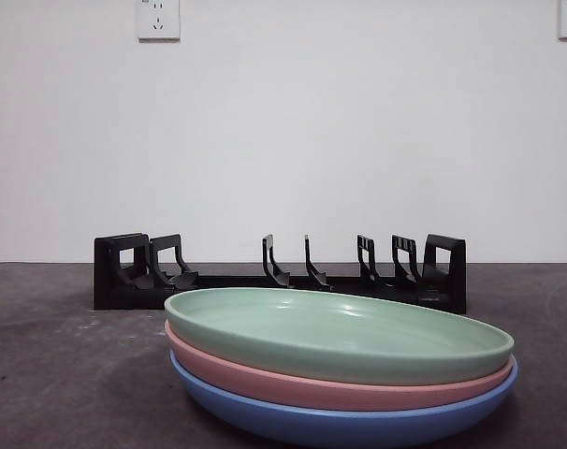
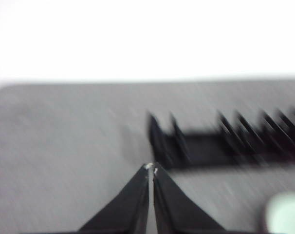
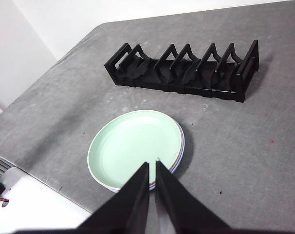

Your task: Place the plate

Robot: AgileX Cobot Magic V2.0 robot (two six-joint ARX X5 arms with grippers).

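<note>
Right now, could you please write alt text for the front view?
A stack of three plates, green plate on pink plate on blue plate, sits close on a grey table. Behind it stands an empty black dish rack against a white wall.

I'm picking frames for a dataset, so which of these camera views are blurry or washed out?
Left wrist view: motion-smeared, black plastic plate rack streaked, background blown white. Front view: sharp, evenly lit. Right wrist view: sharp, round pale green plate crisp, soft shadow beside it.
</note>
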